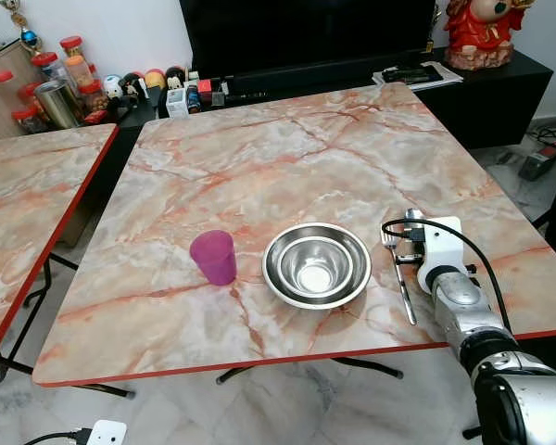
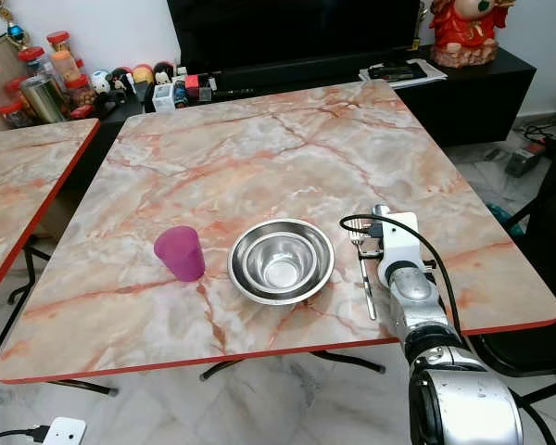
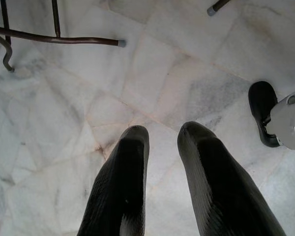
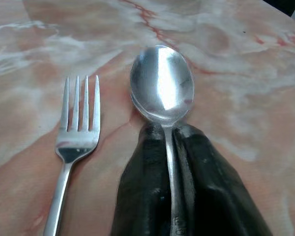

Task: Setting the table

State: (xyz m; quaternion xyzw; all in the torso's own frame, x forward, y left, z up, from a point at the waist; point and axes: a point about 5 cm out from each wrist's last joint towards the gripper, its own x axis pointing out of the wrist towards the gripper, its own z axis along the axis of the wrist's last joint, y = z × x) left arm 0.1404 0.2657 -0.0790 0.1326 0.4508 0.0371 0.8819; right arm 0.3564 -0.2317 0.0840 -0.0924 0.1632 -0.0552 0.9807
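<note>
— Where has it got to with the setting?

— The cup (image 1: pixel 213 256) and the steel bowl (image 1: pixel 317 265) stand on the marble tabletop (image 1: pixel 287 158), the cup to the left of the bowl and a little apart from it. The fork (image 4: pixel 73 142) lies to the right of the bowl. It looks to be on the spoon now.

— Is the spoon down?

— I can't quite tell. The right pincer (image 4: pixel 172 147) is clamped on the handle of the spoon (image 4: pixel 162 83), both black fingers pressed together around the stem. The spoon sits just beside the fork, on the side away from the bowl, its bowl level with the tines and facing up. It is low over the marble, but whether it touches I can't say.

— And the other arm?

— The left pincer (image 3: pixel 162 182) hangs over the floor (image 3: pixel 64 98), its fingers a little apart, holding nothing.

— So what comes next?

— I'd judge the spoon is about placed. The move needs it settled flat and parallel to the fork, then the fingers opened gently so the handle doesn't drag or flip. After that the arm should draw straight back, clear of the fork, since the two lie so close that a sideways pull could knock it askew.
</note>
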